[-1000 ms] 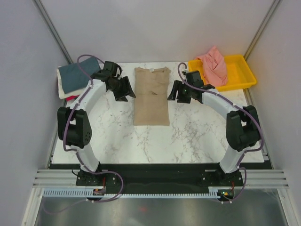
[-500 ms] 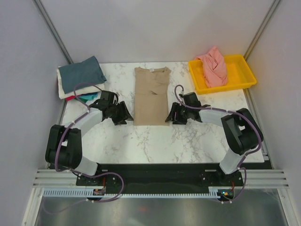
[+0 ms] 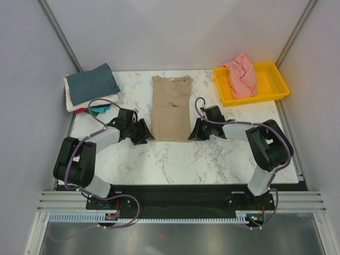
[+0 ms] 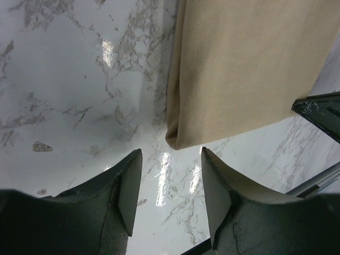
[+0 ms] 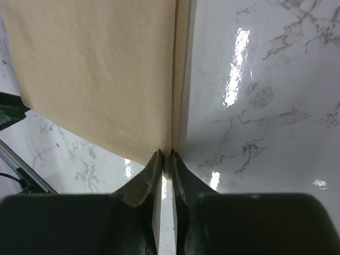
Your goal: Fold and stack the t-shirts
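The tan t-shirt (image 3: 171, 109) lies flat as a long folded strip in the middle of the table, collar at the far end. My right gripper (image 3: 192, 135) is at its near right corner. In the right wrist view my right gripper (image 5: 166, 155) is shut on the edge of the tan t-shirt (image 5: 95, 69). My left gripper (image 3: 145, 136) sits low at the near left corner. In the left wrist view my left gripper (image 4: 170, 154) is open, and the rolled corner of the tan t-shirt (image 4: 244, 69) lies just beyond the fingertips, not between them.
A stack of folded t-shirts (image 3: 93, 84), slate-blue on top, sits at the back left. A salmon-pink t-shirt (image 3: 241, 74) lies crumpled in the yellow tray (image 3: 276, 79) at the back right. Marble table (image 3: 175, 164) stretches between the shirt and the arm bases.
Both arms came down from beside the shirt's upper part to its near corners. The right gripper's jaws closed onto the shirt's edge; the left gripper stayed open.
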